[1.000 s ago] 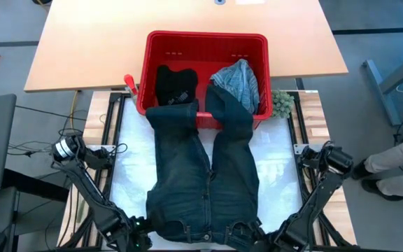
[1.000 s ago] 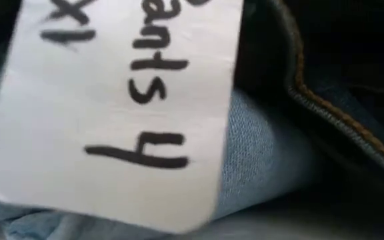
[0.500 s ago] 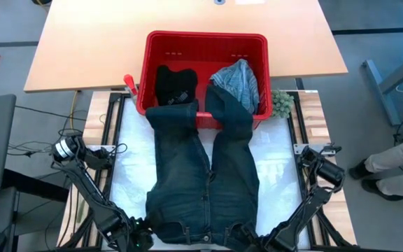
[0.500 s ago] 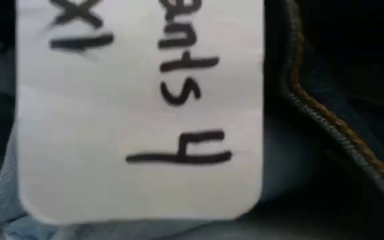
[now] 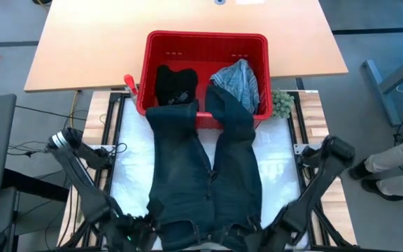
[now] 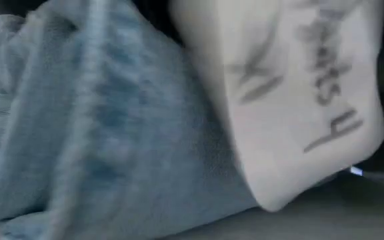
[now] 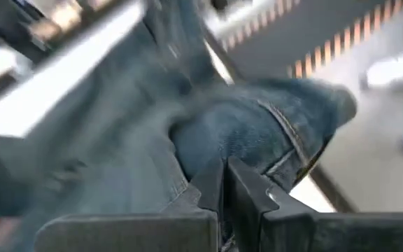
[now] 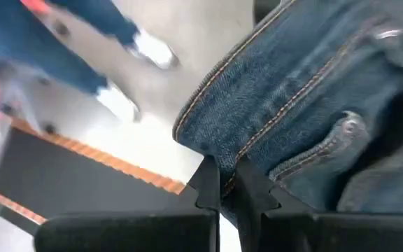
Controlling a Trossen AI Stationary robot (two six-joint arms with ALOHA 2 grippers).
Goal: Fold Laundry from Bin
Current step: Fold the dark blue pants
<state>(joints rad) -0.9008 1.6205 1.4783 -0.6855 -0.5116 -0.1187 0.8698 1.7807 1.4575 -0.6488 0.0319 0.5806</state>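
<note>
A pair of dark denim jeans (image 5: 205,175) lies lengthwise on the white mat. Its leg ends hang over the near rim into the red bin (image 5: 152,70). In the bin lie a black garment (image 5: 175,84) and a light blue-grey one (image 5: 238,80). My left gripper (image 5: 147,227) is shut on the waist's left corner at the table's near edge. My right gripper (image 5: 256,227) is shut on the right corner. The low view is filled by a separate light blue denim garment and a white hand-lettered tag (image 6: 299,100). My left gripper pinches a bunched fold of denim at the waist's left corner (image 7: 257,157) between its two fingers, slanting down from the near-left. That corner is raised off the mat. My right gripper pinches the stitched waistband edge (image 8: 219,150) by the riveted pocket, slanting down from the near-right, corner lifted.
A small green fuzzy lump (image 5: 280,103) sits beside the bin's right near corner. A wooden tabletop (image 5: 82,49) spans the far side behind the bin. A person's legs (image 5: 397,164) show on the floor at the right.
Both grippers have shut on the waist corners and risen, rolling as they went. The waist end has lifted off the mat and drawn narrower, and its tag has swung and tilted in the low view. The legs have stayed in the bin.
</note>
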